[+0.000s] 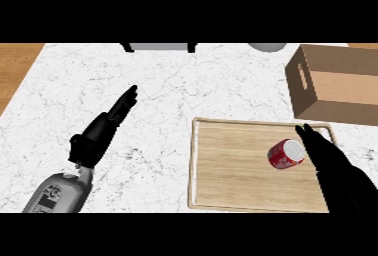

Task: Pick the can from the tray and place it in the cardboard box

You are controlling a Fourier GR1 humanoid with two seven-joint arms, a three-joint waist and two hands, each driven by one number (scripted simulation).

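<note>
A red can with a white top stands upright on the right part of the wooden tray. My right hand is over the tray's right edge, just right of the can, its fingers straight and pointing away from me; it is open and I cannot tell if it touches the can. The brown cardboard box stands at the back right, beyond the tray, its opening showing. My left hand hovers open over the marble counter at the left, fingers straight.
A grey object with dark legs and a pale round object sit at the counter's far edge. Wooden floor shows past the counter's left edge. White marble counter lies between the hands and the far edge.
</note>
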